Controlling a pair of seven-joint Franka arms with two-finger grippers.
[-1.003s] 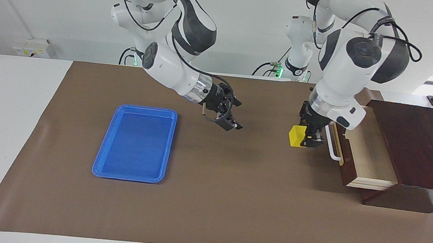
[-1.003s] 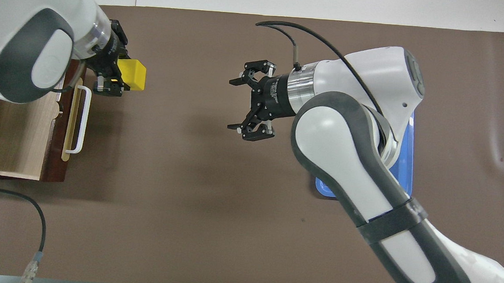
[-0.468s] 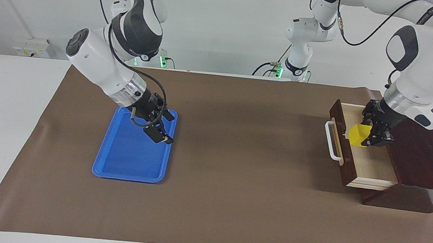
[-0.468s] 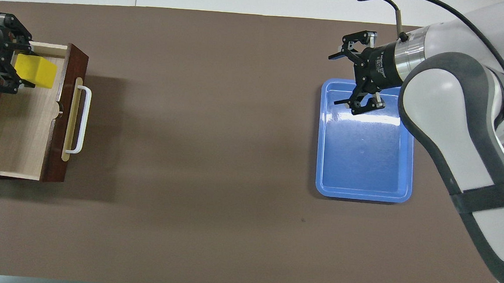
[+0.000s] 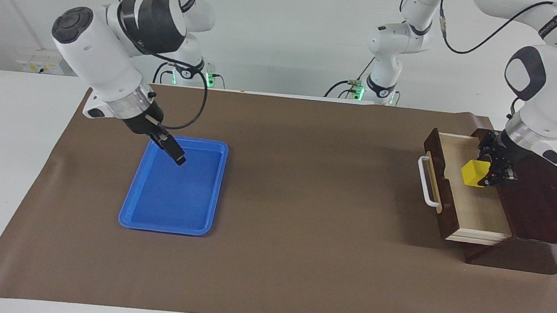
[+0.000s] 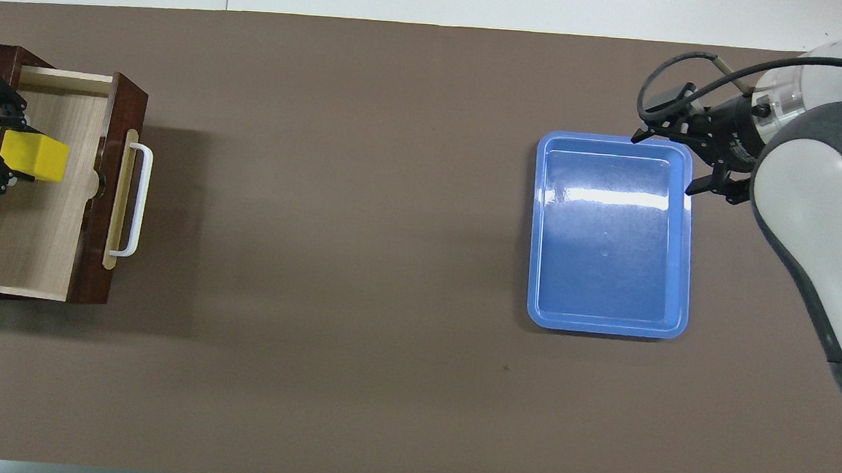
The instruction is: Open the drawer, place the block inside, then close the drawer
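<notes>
One step in hand: left gripper (image 5: 495,169) clamped on the block (image 5: 474,173), held over the pale floor of the open drawer (image 5: 477,212). Next, by judgement: lower, release, withdraw, push white handle (image 5: 425,181) shut. Right gripper (image 5: 172,150) spread wide over blue tray (image 5: 169,226), still moving, well apart; nothing blocking.

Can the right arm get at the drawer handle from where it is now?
Probably not easily: the right gripper, open, hangs over the blue tray, at the table's other end from the handle. Nothing blocks the handle.
</notes>
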